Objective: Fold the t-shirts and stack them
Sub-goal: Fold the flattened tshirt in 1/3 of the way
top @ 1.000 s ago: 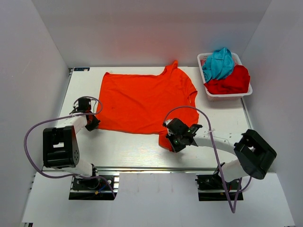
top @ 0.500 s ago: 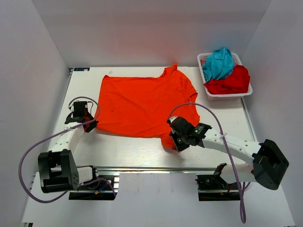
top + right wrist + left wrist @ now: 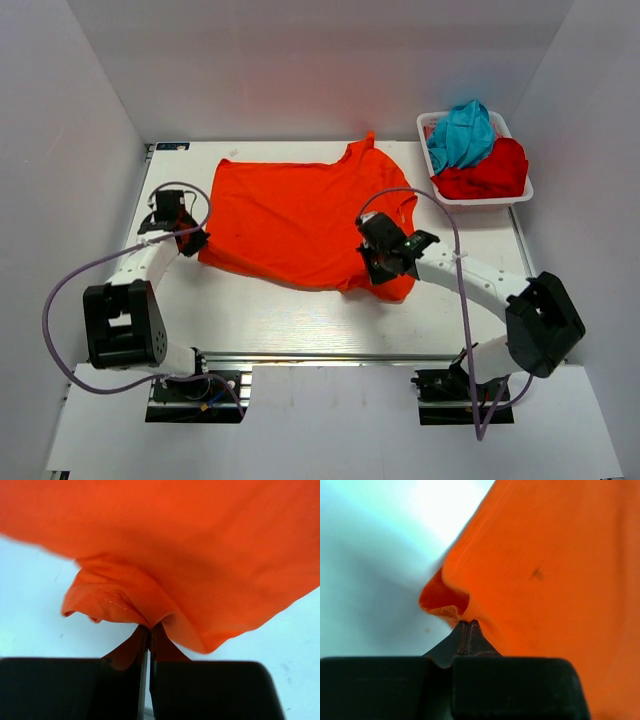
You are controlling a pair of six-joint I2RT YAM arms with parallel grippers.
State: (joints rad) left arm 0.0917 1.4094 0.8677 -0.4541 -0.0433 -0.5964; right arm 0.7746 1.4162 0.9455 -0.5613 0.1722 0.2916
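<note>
The bright orange-red t-shirt (image 3: 290,215) lies spread on the white table, collar to the right. My left gripper (image 3: 190,243) is shut on its near-left hem corner (image 3: 445,600), lifted a little. My right gripper (image 3: 378,268) is shut on the near-right sleeve and hem (image 3: 115,605), raised over the shirt's right part so the cloth hangs folded below it. The teal-blue t-shirt (image 3: 460,135) and the deeper red t-shirt (image 3: 485,172) lie bunched in the white basket (image 3: 428,122) at the back right.
White walls stand close on the left, back and right. The metal rail (image 3: 330,357) runs along the table's near edge. Purple cables loop from both arms.
Both grippers have moved away from the near edge with the shirt's near corners. The right one moved farthest, carrying the sleeve up over the shirt's right side.
</note>
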